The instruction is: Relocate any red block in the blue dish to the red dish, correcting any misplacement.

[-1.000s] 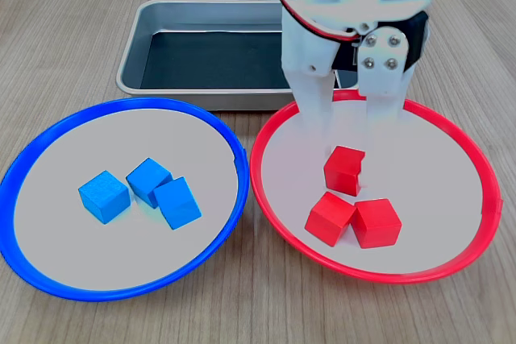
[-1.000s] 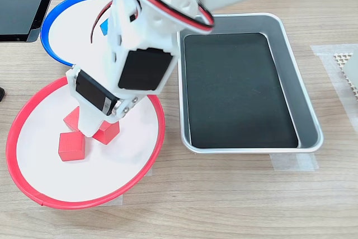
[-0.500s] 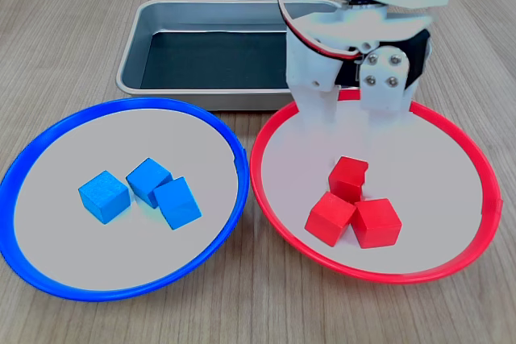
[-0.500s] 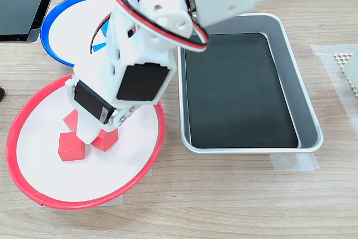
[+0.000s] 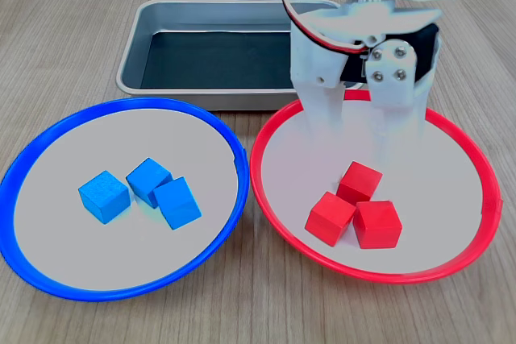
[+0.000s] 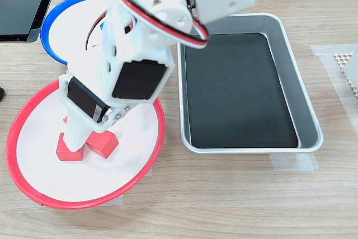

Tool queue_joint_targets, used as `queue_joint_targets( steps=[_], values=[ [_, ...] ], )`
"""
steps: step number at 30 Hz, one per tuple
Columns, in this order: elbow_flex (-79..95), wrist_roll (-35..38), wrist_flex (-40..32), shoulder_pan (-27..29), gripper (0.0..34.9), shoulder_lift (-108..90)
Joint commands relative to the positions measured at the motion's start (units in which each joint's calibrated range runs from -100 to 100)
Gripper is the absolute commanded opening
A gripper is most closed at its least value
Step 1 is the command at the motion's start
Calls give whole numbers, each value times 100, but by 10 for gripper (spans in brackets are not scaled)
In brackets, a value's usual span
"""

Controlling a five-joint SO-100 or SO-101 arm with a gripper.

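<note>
Table carries three containers, largest first. Blue dish sits toward the near-left corner in the first exterior view w/ three blue cubes bunched near its middle, no red among them. Red dish sits just beside it on the first exterior view's right, rims almost touching. Metal tray lies behind both, toward the far edge.

Step in hand, as I judge it: release at the red dish, i.e. the tail end of the job. Nothing red shows in the blue dish, so the sort looks done. Next move calls for a straight lift up and out w/o the fingers clipping the cluster, then a check of the blue dish.

Jaws stand over the far half of the red dish, spread apart and holding nothing. Red block lies below and between the two fingers, apart from both as far as the first exterior view shows, resting against the other two red cubes. In the second exterior view one finger hides part of the cluster, so contact there can't be ruled out.
</note>
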Motion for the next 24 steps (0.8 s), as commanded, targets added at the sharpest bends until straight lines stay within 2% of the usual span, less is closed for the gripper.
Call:
queue_joint_targets(
  steps=[1,5,11,24],
  values=[
    [-254,0,41,56,144,-378],
    [-17,5,-149,140,119,-924],
    [1339,-313,-1272,413,7,-2314],
    [4735,-1763,-2303,1270,4,-5513]
  ],
)
